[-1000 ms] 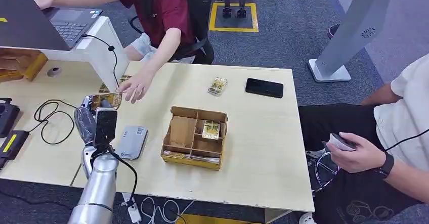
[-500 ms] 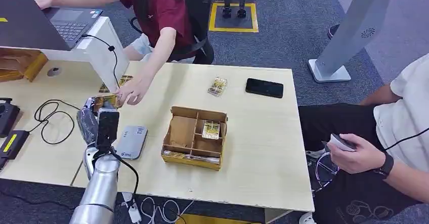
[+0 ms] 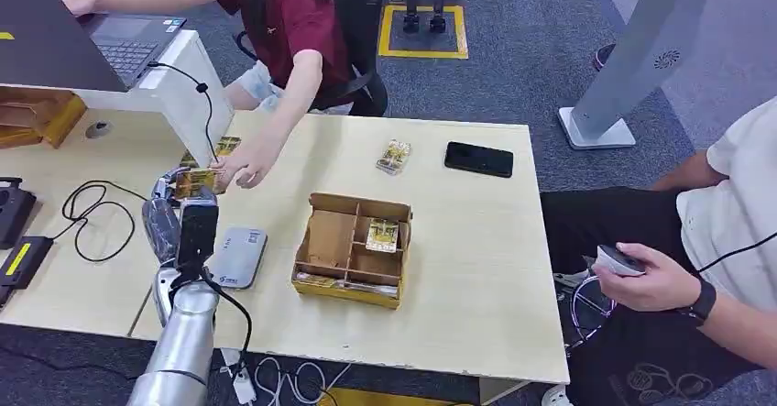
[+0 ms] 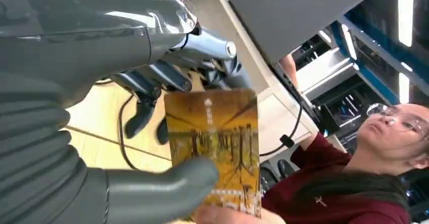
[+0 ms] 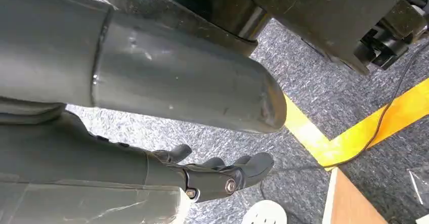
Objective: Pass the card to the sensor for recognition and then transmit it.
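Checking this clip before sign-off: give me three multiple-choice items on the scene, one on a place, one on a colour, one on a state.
1. Where does the grey card reader lie?
A. inside the box
B. on the table, between the left arm and the cardboard box
C. on the floor

2. What colour is the phone on the table?
A. black
B. white
C. red

3. What is the left hand doing?
A. hanging empty
B. pressing the phone
C. holding the card

Answers: 1 B, the reader sits left of the box. 2 A, plainly black. 3 C, thumb and fingers clamp the yellow card.
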